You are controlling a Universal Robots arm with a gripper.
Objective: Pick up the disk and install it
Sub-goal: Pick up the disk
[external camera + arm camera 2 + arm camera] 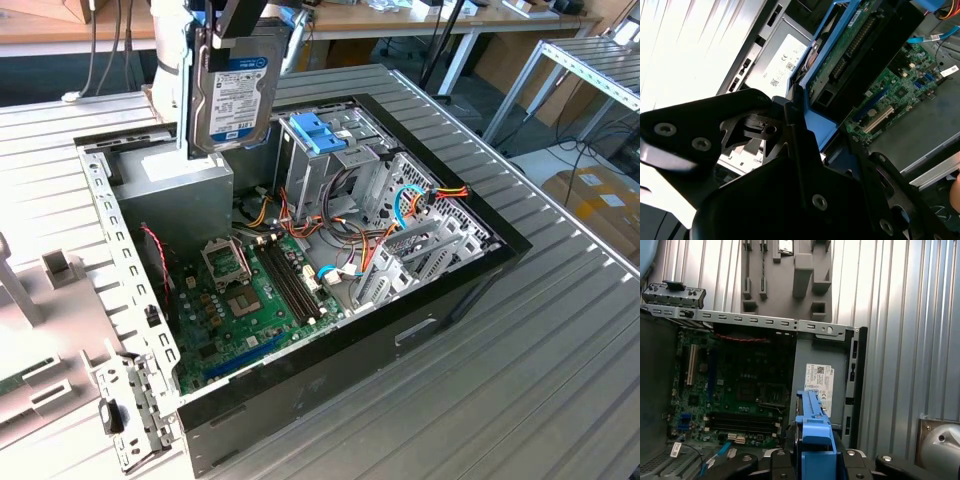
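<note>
Step, as I read it: pick is done and the carry is in hand, install not yet done. The disk is airborne, touching nothing but the gripper. It sits at 11 o'clock in the exterior view.

Gripper: closed on the disk's upper end. The disk hangs on edge below it, label facing the exterior camera. In both wrist views the jaws stand narrow, clamped on the blue side piece with no slack visible. The second wrist view shows the disk's connector edge running out from the clamp.

Going outward, exterior view:
- PSU at 6 o'clock of the disk, right under it but apart. Its white sticker shows in the first wrist view.
- Cage at 4 o'clock of the disk, near, not touching. Blue latch on top.
- Cables at 6 o'clock of the cage, bunched just beside it.
- Board at 6 o'clock, past the PSU, well below.
- Case wall around it all, on the ribbed table.

What the install calls for, my judgement: the disk is over the PSU, not the cage. It needs a shift toward 4 o'clock and the side pieces squared to the bay. Can't tell which bay is free. The cables are a snag risk.
</note>
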